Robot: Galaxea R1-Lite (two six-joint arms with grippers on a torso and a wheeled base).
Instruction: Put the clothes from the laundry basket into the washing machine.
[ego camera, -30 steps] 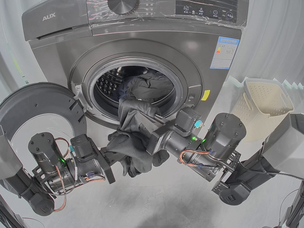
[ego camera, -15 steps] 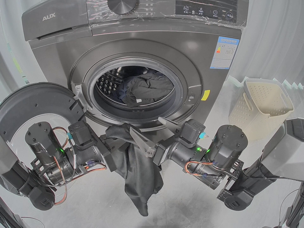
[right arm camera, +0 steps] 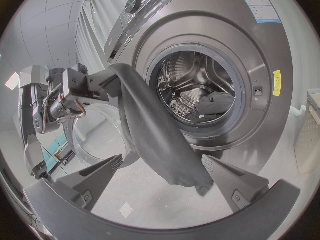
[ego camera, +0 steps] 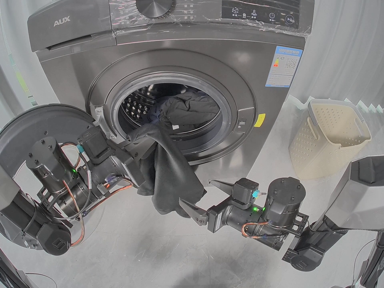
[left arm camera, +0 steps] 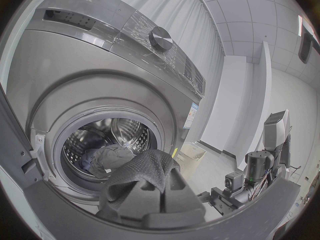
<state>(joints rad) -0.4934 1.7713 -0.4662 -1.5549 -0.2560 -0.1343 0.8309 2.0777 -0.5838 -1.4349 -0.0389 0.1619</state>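
Loading step: my left tool [ego camera: 134,144] pinches a dark grey garment [ego camera: 170,173], which hangs at the 7 o'clock rim of the washing machine [ego camera: 200,57] mouth. My right tool [ego camera: 196,191] is spread and empty at the garment's 5 o'clock. Next move probably calls for pushing the cloth inward, hem included.

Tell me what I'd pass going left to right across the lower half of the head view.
Washer door, swung open → left hand, shut on the dark garment → right hand, open → laundry basket.
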